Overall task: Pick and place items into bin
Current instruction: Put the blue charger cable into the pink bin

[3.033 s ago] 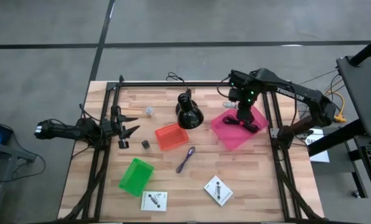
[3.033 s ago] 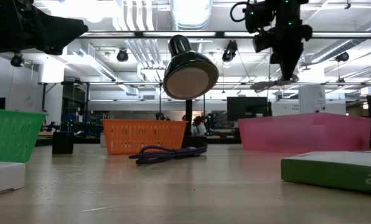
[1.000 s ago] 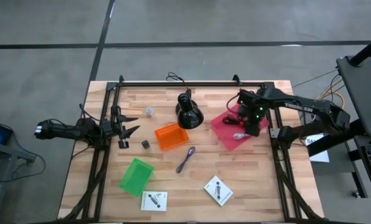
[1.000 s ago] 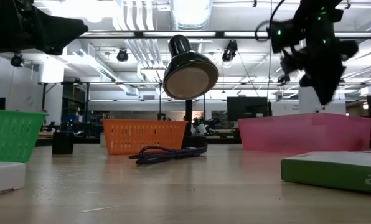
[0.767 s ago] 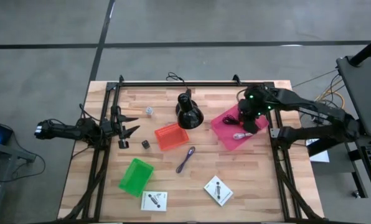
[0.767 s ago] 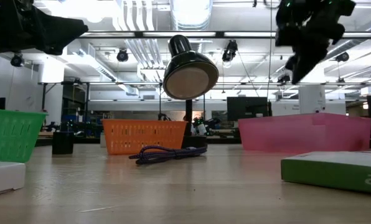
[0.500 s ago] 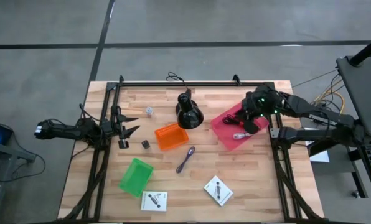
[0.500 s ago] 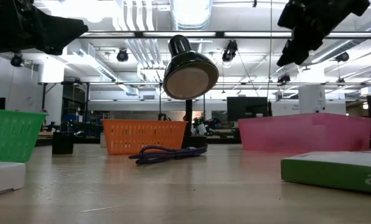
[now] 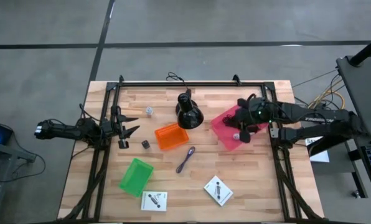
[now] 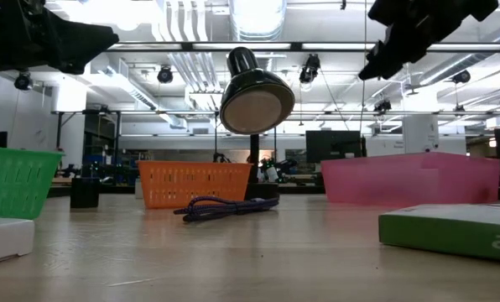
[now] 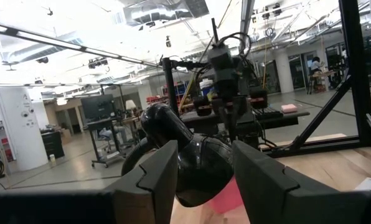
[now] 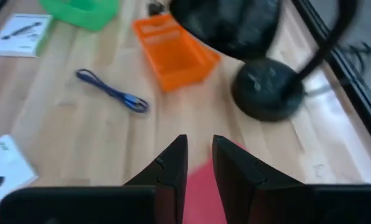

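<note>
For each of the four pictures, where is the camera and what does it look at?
High: overhead, facing down; both arms, pink bin.
Low: table height, level; orange bin, right end effector above.
Left wrist: past its own fingers toward the lamp.
Right wrist: own fingers, purple cord.
Shared: all four show the lamp.

Your right gripper hangs raised on its outstretched arm, fingers a narrow gap apart and holding nothing. Your left gripper waits level, jaws parted, empty.

2 dark jointed arms, green LEDs on right arm, blk angular fingers
</note>
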{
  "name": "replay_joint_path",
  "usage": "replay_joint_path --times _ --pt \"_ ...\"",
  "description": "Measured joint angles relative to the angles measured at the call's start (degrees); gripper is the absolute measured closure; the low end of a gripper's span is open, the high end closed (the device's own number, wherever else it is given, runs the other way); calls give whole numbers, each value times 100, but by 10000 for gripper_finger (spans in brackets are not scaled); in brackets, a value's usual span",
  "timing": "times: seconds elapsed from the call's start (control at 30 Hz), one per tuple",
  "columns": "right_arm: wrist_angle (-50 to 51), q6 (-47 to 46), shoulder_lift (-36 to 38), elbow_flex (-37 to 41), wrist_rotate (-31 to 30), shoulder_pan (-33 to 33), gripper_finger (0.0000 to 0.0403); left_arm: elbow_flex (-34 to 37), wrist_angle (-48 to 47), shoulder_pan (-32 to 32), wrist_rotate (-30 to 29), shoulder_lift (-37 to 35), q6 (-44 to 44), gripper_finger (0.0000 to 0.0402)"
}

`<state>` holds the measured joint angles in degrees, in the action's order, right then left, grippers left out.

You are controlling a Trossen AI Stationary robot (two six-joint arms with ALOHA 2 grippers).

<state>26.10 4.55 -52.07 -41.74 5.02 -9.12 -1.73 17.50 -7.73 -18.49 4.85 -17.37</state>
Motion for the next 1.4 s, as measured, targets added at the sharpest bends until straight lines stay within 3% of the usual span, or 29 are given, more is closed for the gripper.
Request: replay_joint_path --times 0.23,0.5,0.7,0.9,1.0,1.4 --pt "-678 268 -206 -15 -194 901 340 0 0 1 1 -1 0 265" --pt "-830 1262 -616 -15 -369 1876 340 0 0 0 0 1 0 265" --pt "-1346 1584 -1238 -55 -1292 2369 339 0 2 -1 0 1 0 265" --pt "-1478 1683 -1907 -270 -466 2503 339 0 2 -1 0 1 0 265" --pt "-1803 1903 -2253 -365 -474 2512 336 0 2 -1 1 1 0 265" --pt "-1903 2333 -3742 -1221 -656 2500 237 0 2 1 0 -1 0 265"
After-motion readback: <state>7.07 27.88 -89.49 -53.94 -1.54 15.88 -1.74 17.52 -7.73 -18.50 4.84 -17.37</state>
